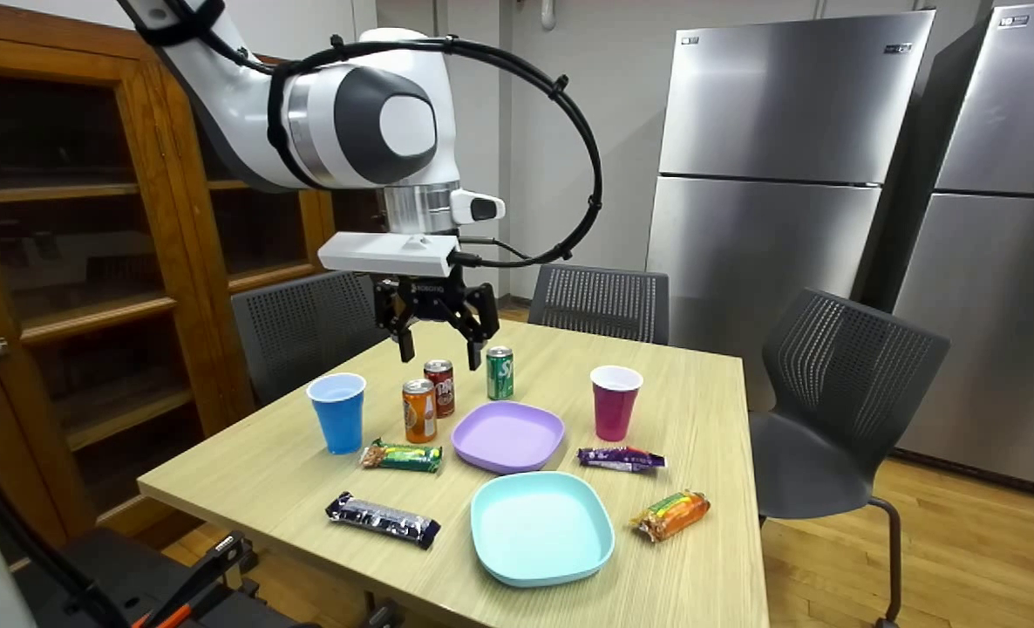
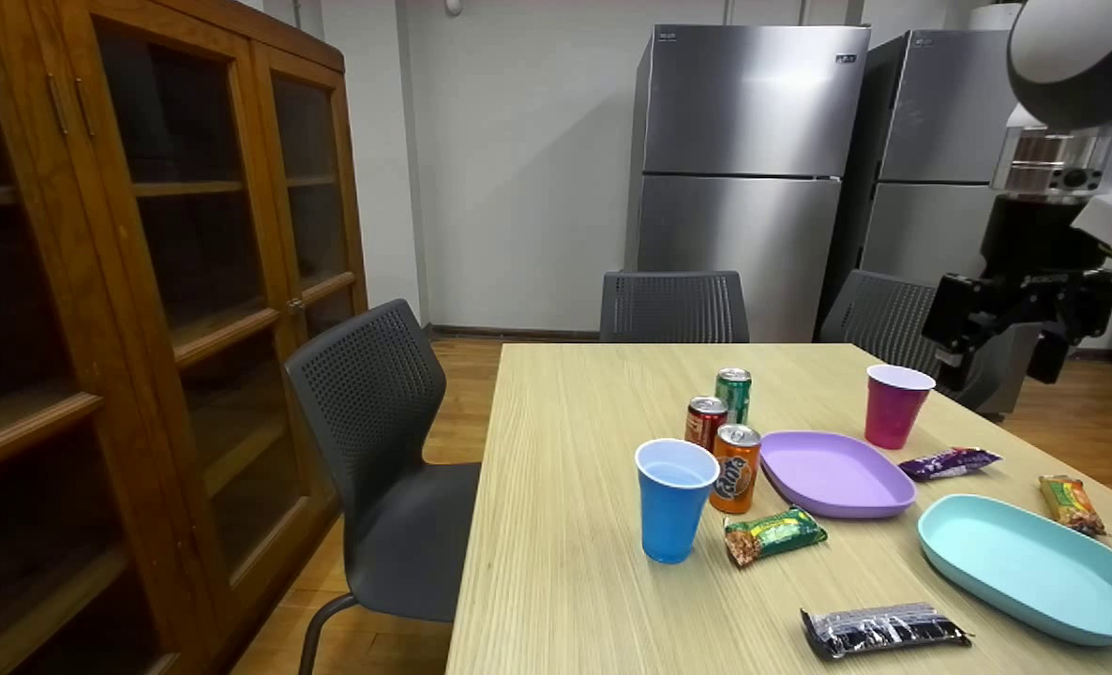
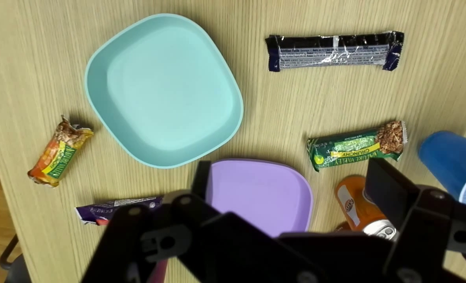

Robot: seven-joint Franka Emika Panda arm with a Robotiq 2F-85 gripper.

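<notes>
Overhead, the gripper [image 1: 440,356] hangs spread — two plates [image 1: 541,528], three cans [image 1: 419,412], two cups [image 1: 338,417], four wrapped bars [image 1: 384,521] below.

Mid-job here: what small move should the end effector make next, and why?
I'd probably lower the black two-fingered metal end effector slightly, jaws open. Its spread fingers hold nothing and hang above the flat pale wood-grain table, where the tapered blue plastic cup and cylindrical orange metal can stand upright; a small step seems wiser than a full descent.
</notes>
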